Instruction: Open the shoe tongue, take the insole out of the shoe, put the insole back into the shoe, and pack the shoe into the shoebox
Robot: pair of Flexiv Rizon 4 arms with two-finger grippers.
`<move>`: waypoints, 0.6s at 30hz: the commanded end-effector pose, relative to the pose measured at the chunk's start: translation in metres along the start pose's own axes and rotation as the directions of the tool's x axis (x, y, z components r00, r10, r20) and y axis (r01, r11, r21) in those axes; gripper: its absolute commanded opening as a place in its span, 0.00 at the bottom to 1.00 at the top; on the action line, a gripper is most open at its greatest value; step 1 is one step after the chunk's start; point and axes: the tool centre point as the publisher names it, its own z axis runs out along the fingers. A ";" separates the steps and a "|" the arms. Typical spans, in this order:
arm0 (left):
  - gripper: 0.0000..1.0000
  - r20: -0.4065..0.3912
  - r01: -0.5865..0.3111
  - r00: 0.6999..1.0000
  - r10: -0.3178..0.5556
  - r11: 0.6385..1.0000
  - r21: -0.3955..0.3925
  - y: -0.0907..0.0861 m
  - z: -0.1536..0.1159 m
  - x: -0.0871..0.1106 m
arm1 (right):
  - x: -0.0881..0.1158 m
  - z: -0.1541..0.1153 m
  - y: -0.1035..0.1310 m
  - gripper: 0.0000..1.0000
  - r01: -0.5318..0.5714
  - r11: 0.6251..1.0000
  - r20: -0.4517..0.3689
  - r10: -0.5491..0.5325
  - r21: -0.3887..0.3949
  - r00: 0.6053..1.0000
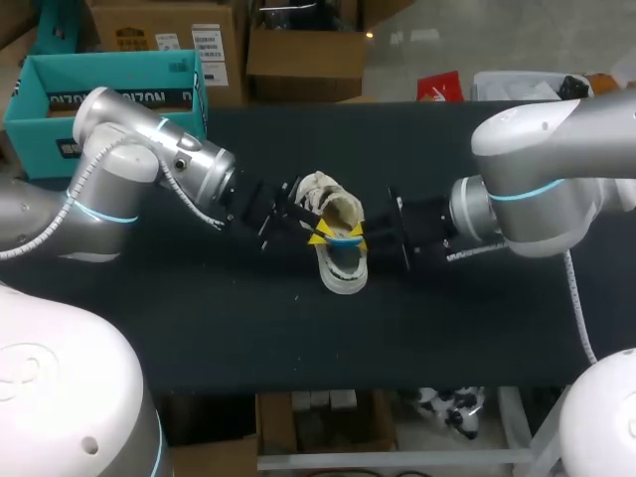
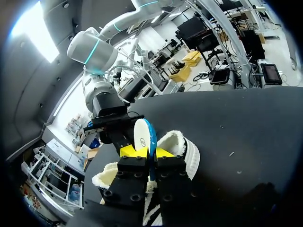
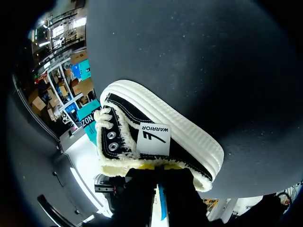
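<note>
A black canvas shoe [image 1: 344,274] with a white sole and fleece lining lies at the table's middle. In the right wrist view the shoe [image 3: 156,127] shows its side and lace eyelets. A white insole [image 2: 141,135] with a blue edge stands up out of the shoe's [image 2: 188,152] opening. My left gripper [image 2: 147,152] is shut on the insole's edge, one yellow tip on each face. My right gripper [image 1: 362,238] meets my left gripper [image 1: 316,232] over the shoe from the opposite side. The blue insole edge [image 3: 162,203] runs between the right gripper's [image 3: 158,166] fingers, which are shut on it.
The open teal shoebox [image 1: 109,99] stands at the table's far left corner, behind my left arm. The black tabletop [image 1: 248,328] stretches out in front of the shoe and to both sides.
</note>
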 end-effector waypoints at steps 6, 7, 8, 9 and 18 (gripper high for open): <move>0.00 0.003 0.011 1.000 -0.011 1.000 -0.020 0.009 0.005 -0.003 | -0.005 -0.010 -0.019 1.00 0.002 1.000 0.008 -0.002 -0.028 1.000; 0.00 0.004 0.012 1.000 -0.012 1.000 -0.021 0.009 0.005 -0.003 | -0.005 -0.011 -0.022 0.98 0.006 0.999 0.005 -0.006 -0.033 1.000; 0.00 0.005 0.013 1.000 -0.012 1.000 -0.021 0.010 0.005 -0.002 | -0.006 -0.012 -0.024 0.93 0.009 0.999 0.004 -0.009 -0.035 1.000; 0.00 0.007 0.013 1.000 -0.013 1.000 -0.022 0.010 0.005 -0.002 | -0.006 -0.012 -0.027 0.85 0.014 0.999 0.001 -0.014 -0.038 1.000; 0.00 0.012 0.020 1.000 -0.019 0.999 -0.026 0.012 0.006 -0.001 | -0.006 -0.005 -0.032 0.00 0.034 0.999 0.004 -0.034 -0.035 0.999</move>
